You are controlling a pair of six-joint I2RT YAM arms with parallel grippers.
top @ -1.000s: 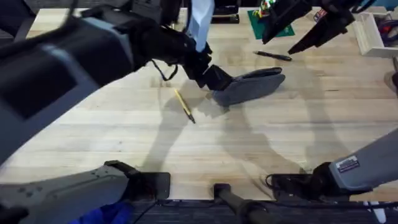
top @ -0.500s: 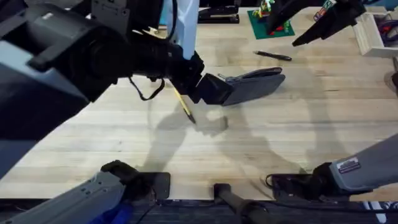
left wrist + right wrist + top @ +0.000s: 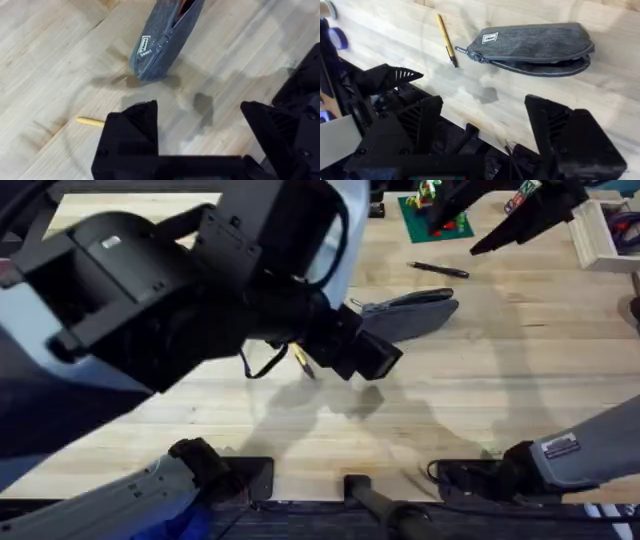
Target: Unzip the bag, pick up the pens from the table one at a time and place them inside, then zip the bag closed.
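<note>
Overhead view suggests the unzipping is done: the grey-blue fabric pouch (image 3: 410, 315) gapes just beyond the empty, parted left gripper (image 3: 200, 130), the yellow-tan pen (image 3: 447, 40) beside it and the black pen (image 3: 438, 270) farther off on the wooden table (image 3: 500, 390), unpacked, right gripper (image 3: 482, 125) also parted.

My table and what's lying on it.

The table (image 3: 500, 390) is light wooden plank with clear grain. On it I see the grey-blue bag (image 3: 412, 316) lying flat, its zipper gaping, the yellow pen (image 3: 446, 39) just beside the bag's end, the black pen (image 3: 438, 270) beyond the bag, and a green brick plate (image 3: 436, 222) at the far edge.
</note>
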